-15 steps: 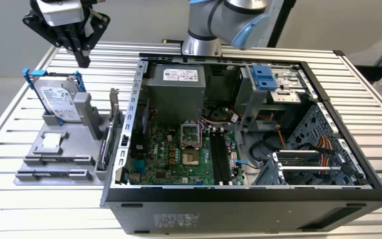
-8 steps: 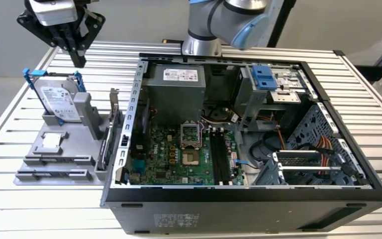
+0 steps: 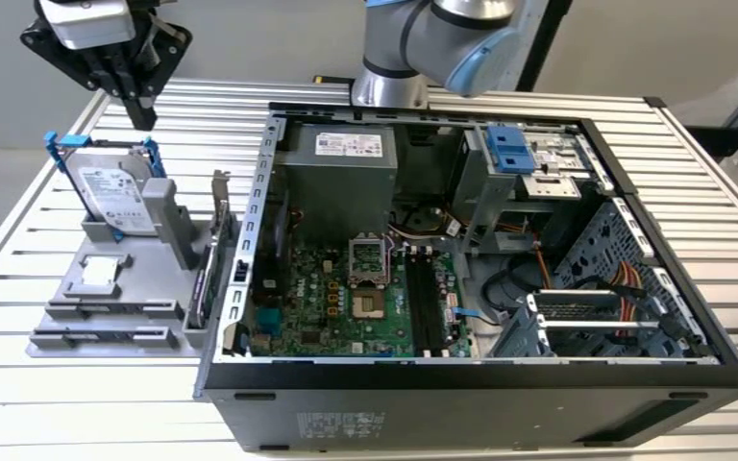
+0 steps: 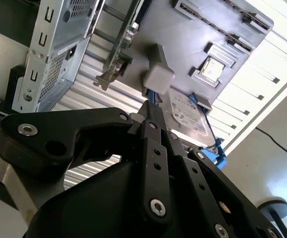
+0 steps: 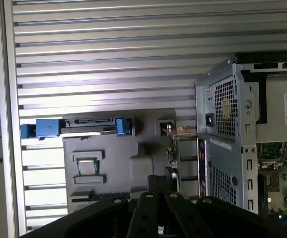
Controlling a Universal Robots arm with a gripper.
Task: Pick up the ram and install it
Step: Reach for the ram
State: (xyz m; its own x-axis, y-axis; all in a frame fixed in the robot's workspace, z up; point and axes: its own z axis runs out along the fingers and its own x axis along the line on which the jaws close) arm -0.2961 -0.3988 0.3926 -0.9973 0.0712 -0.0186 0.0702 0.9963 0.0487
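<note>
Gripper (image 3: 142, 115) hangs over the table at the exterior view's left, above the hard drive (image 3: 112, 197), fingers pressed together, nothing in them. An expansion card (image 3: 208, 274), as best I can tell, stands on edge in the grey holder (image 3: 100, 336), just beside the case (image 3: 472, 403) wall. Judgement: the pick needs the jaws parted and square across the ram's middle, clear of drive and wall.

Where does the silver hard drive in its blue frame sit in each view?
Exterior view: the silver hard drive in a blue frame stands upright on the grey holder tray, at the exterior view's left.
Second wrist view: the drive shows just beyond the black gripper, on the tray.
First wrist view: edge-on, along the tray's edge away from the gripper.
Shared landmark: the grey tray.
</note>
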